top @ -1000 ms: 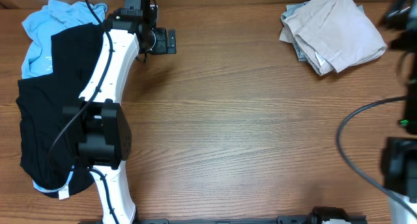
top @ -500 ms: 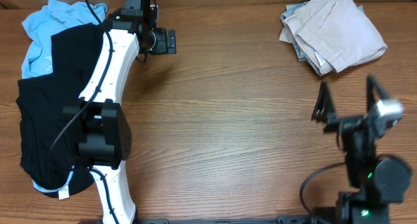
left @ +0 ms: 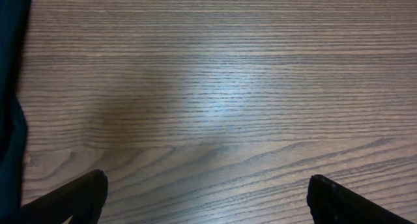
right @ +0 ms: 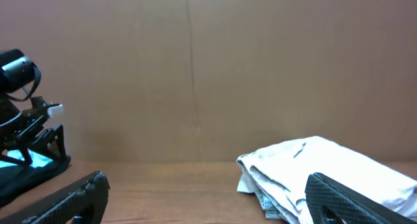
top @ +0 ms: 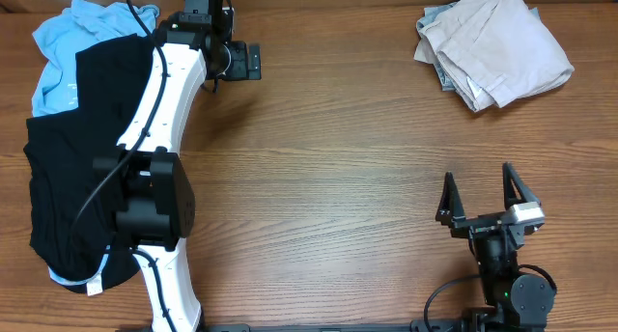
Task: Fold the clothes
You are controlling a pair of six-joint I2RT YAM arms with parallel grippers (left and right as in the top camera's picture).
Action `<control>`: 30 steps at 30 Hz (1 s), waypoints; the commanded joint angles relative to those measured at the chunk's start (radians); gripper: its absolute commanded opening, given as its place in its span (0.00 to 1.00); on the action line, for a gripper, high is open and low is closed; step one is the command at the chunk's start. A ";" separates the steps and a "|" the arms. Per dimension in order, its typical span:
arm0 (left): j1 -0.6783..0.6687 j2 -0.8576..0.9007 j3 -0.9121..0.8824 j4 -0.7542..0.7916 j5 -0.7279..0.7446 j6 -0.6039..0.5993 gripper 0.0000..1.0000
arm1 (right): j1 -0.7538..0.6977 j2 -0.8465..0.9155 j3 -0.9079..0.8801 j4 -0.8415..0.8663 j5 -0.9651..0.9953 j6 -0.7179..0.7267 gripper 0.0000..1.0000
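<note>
The white garment lies folded in a bundle at the table's back right; it also shows in the right wrist view. A black garment lies spread at the left over a light-blue shirt. My left gripper is open and empty over bare wood near the back left, beside the black garment's edge. My right gripper is open and empty near the front right edge, pointing towards the back, well short of the white garment.
The wooden table spans the view. A brown wall stands behind the table's back edge. The left arm stretches from the front edge over the black garment.
The right arm has drawn back from the right edge towards the front right of the table and come down with its fingers open. The left arm and the clothes have not moved.
</note>
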 commanded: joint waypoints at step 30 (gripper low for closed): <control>-0.003 0.011 -0.002 0.001 0.000 -0.010 1.00 | 0.011 -0.050 -0.010 -0.282 0.001 0.004 1.00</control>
